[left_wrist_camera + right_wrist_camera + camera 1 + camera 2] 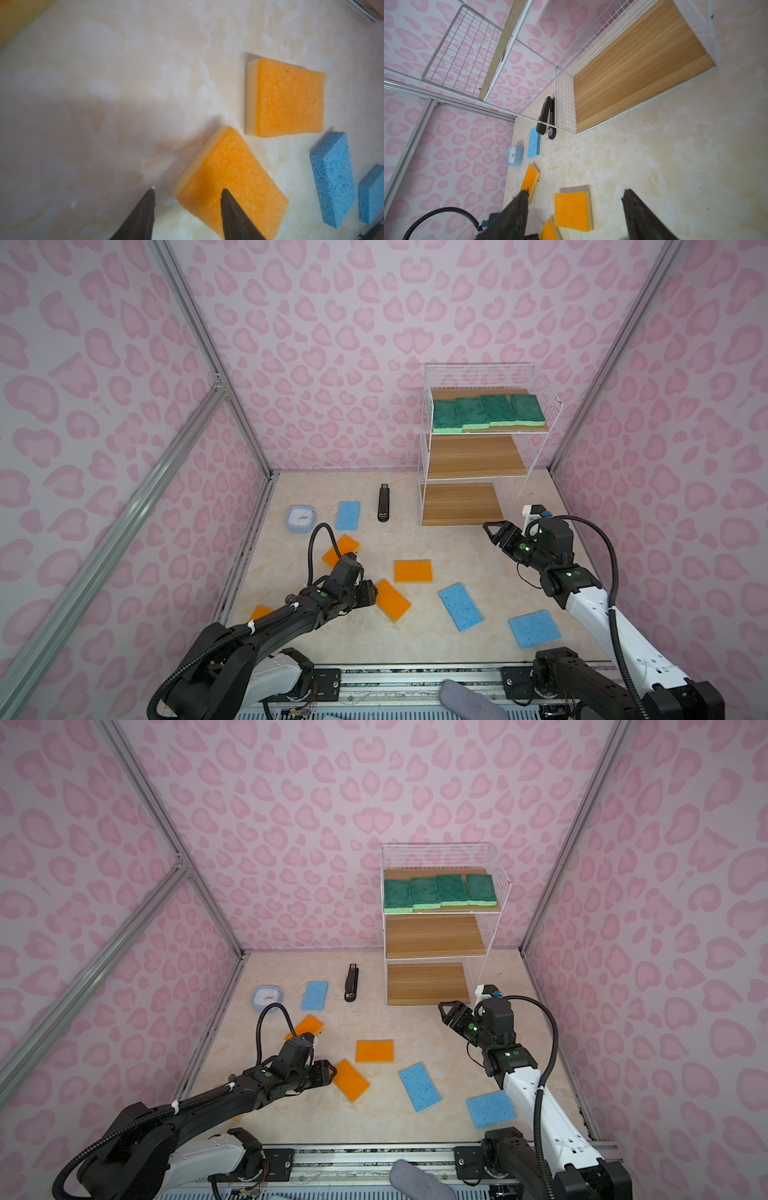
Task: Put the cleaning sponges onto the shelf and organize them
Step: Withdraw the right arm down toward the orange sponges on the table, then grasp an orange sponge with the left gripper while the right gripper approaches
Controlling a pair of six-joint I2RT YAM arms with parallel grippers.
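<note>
Several green sponges [486, 412] lie in a row on the top board of the shelf [473, 456]; its two lower boards are bare. My left gripper [375, 590] [188, 189] is low over the table and open, its fingers straddling the corner of an orange sponge [395, 601] [228, 172], one above it and one beside it. More orange sponges [413, 571] [341, 549] [259, 612] and three blue sponges [348, 515] [460, 606] [534, 628] lie scattered. My right gripper [490, 529] [576, 190] hangs open and empty by the bottom board's front corner.
A small blue clock [300, 518] and a black stapler [383, 504] lie at the back left of the table, the stapler close to the shelf's left side. Pink patterned walls enclose three sides. A metal rail [415, 680] runs along the front edge.
</note>
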